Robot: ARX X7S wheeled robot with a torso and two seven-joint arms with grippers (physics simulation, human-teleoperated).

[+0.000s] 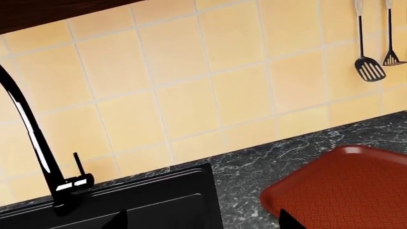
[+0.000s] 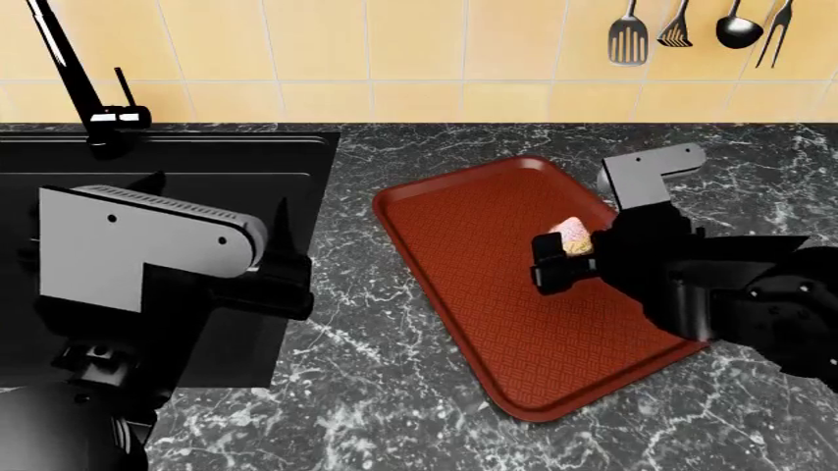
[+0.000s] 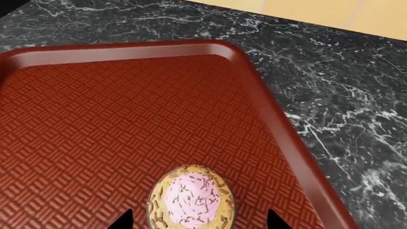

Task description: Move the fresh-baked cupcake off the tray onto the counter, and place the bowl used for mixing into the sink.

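Two grippers showed over the counter point(image 2: 392, 392), a dark marble worktop with white veining. Taking the tray point(image 2: 497, 324) as the landmark: it lay flat on the counter just beside the sink point(image 2: 196, 157), its long sides running at a slant to the sink's edge. The cupcake point(image 3: 190, 200) sat on the tray's textured floor, near the rim on the side away from the sink, upright, pink frosting with pale flecks facing up. The right gripper point(image 2: 566, 257) hung right over it; in the right wrist view its two dark fingertips point(image 3: 122, 220) stood spread to either side of the cupcake, clear of the wrapper, so the jaws were apart and held nothing. The left gripper point(image 2: 282, 270) hovered over the sink edge nearest the tray; its fingertips point(image 1: 119, 222) showed well apart in the left wrist view, with nothing between them. Behind the sink, away from the tray, rose the black faucet point(image 1: 38, 148). Utensils point(image 2: 694, 29) hung on the tiled wall beyond the tray. No bowl could be seen in any view.
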